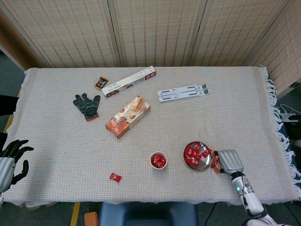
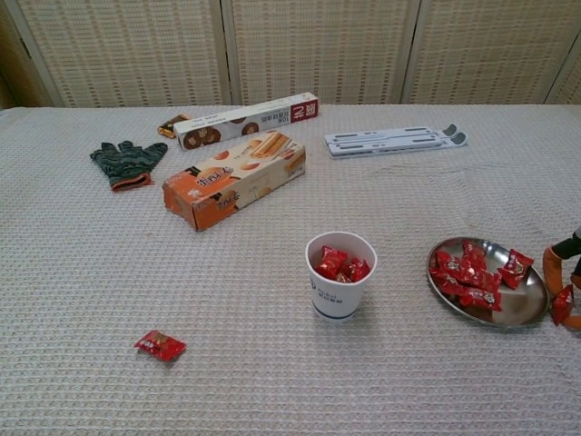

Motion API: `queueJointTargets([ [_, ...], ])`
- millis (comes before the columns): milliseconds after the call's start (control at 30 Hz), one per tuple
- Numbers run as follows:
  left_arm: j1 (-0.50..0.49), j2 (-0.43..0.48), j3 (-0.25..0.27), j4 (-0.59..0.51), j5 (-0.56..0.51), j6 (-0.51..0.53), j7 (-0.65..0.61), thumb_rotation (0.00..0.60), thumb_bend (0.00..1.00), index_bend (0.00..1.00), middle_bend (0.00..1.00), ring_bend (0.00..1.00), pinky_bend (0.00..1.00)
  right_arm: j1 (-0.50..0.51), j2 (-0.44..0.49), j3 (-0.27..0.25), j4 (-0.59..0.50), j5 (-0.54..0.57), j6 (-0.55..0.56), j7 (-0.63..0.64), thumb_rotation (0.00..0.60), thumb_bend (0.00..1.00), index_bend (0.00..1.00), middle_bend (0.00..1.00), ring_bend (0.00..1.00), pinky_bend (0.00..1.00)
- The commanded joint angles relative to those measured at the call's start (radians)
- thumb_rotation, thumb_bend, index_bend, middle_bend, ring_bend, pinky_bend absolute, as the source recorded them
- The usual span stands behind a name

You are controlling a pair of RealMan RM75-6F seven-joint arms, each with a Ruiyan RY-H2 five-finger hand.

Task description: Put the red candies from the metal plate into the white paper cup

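Woven tablecloth (image 1: 235, 117) covers the table. Right hand (image 1: 230, 161) sits at the right rim of the metal plate (image 2: 517, 307), fingertips (image 2: 551, 266) touching it; can't tell if it grips anything. Left hand (image 1: 11, 157) over the left table edge, fingers spread, empty. Red candies (image 2: 472, 272) heaped on the plate's left side, more in the white paper cup (image 2: 339, 283) just left. Stray candy (image 2: 161, 345) near the front edge.
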Motion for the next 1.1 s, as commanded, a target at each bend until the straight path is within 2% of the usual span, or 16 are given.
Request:
queueJointTargets([
  [33, 0.000, 0.000, 0.001, 0.000, 0.001, -0.001, 0.000, 0.600, 0.62, 0.29, 0.13, 0.09, 0.30, -0.003, -0.001, 0.002, 0.004, -0.007, -0.001, 0.005, 0.600, 0.12, 0.59, 0.90, 0.81, 1.00],
  [500, 0.000, 0.001, 0.001, -0.001, 0.001, -0.001, -0.002, 0.600, 0.62, 0.29, 0.13, 0.09, 0.30, -0.025, -0.006, 0.006, -0.007, -0.041, 0.035, -0.018, 0.600, 0.18, 0.64, 0.92, 0.82, 1.00],
  [633, -0.001, 0.000, 0.000, -0.001, 0.000, -0.001, -0.002, 0.600, 0.62, 0.29, 0.13, 0.09, 0.30, -0.029, 0.019, 0.009, -0.061, -0.067, 0.062, -0.032, 0.600, 0.18, 0.64, 0.92, 0.82, 1.00],
  [800, -0.001, 0.001, 0.003, -0.001, 0.005, -0.001, -0.003, 0.600, 0.62, 0.29, 0.13, 0.09, 0.30, -0.011, 0.076, 0.030, -0.182, -0.092, 0.069, -0.048, 0.600, 0.18, 0.64, 0.92, 0.82, 1.00],
  [967, -0.001, 0.000, 0.003, -0.001, 0.004, 0.000, -0.001, 0.600, 0.62, 0.29, 0.13, 0.09, 0.30, 0.038, 0.118, 0.068, -0.299, -0.111, 0.039, -0.073, 0.600, 0.18, 0.64, 0.92, 0.82, 1.00],
  [1100, -0.001, -0.002, 0.001, 0.000, 0.003, 0.000, 0.002, 0.600, 0.62, 0.29, 0.13, 0.09, 0.30, 0.087, 0.117, 0.099, -0.351, -0.120, 0.004, -0.101, 0.600, 0.19, 0.64, 0.92, 0.82, 1.00],
])
